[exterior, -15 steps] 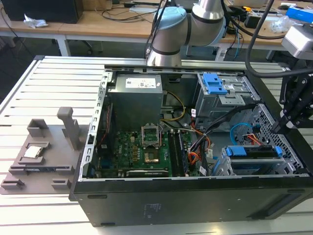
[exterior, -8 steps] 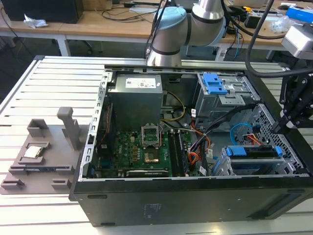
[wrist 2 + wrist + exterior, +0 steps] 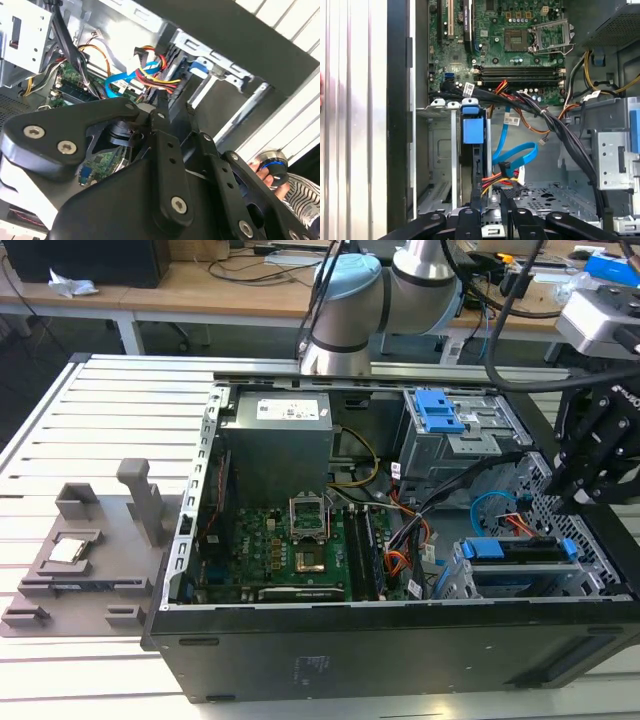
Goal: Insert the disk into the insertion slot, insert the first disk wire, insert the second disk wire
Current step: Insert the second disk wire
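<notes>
Exterior view, left to right: one grey moulded plastic fixture (image 3: 85, 550) lies at the left of the frame on the slatted aluminium table (image 3: 60, 420). Beside it is one open black computer tower (image 3: 380, 660), laid on its side. Inside the tower are one green motherboard (image 3: 290, 550) and one grey box-shaped power supply (image 3: 275, 435) at upper centre. There are two grey metal drive cages, the taller cage with a blue latch (image 3: 440, 412) at upper right and the low perforated insertion slot (image 3: 455, 582) at lower right. The one disk in its bright blue plastic carrier (image 3: 490, 548) already sits inside the insertion slot. One black gripper (image 3: 578, 498) hangs over the tower's right end, above the slot, on one silver and pale blue robot arm (image 3: 350, 310). First wrist view: the disk (image 3: 472, 131) stands edge-on in the slot (image 3: 440, 150). Just to its right are one flat blue ribbon cable (image 3: 517, 152) and one bundle of red, yellow and black wires (image 3: 495, 177); it cannot be told whether either is plugged in. The gripper (image 3: 490, 212) sits at the lower edge, near the bundle, and the pincer is part open. Second wrist view, lower right: one hand (image 3: 267, 177) rests on one round silver knob with a blue ring (image 3: 272, 162).
</notes>
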### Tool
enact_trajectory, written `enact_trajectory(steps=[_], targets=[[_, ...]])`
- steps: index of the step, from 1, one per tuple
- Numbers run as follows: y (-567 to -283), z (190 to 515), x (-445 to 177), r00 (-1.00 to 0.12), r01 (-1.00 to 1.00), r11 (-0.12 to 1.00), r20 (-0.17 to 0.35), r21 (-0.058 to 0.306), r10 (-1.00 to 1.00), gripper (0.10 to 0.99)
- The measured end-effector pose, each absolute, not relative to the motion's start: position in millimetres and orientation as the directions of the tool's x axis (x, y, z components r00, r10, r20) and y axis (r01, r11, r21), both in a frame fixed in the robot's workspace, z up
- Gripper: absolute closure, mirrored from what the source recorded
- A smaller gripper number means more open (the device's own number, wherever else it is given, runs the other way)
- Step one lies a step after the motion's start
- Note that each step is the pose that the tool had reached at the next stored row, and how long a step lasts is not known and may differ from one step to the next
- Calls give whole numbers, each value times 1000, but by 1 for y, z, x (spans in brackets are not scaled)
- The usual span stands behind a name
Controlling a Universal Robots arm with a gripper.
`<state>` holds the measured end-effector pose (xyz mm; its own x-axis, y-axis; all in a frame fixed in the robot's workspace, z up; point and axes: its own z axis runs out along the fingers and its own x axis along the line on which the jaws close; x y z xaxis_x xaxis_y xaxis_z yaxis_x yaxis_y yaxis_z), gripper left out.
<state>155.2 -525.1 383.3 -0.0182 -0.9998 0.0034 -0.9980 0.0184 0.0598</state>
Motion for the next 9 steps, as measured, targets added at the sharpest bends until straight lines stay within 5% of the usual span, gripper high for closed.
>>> enact_trajectory(steps=[9], targets=[[-513,374,140,127,-990,-126,16,61,-992,784]])
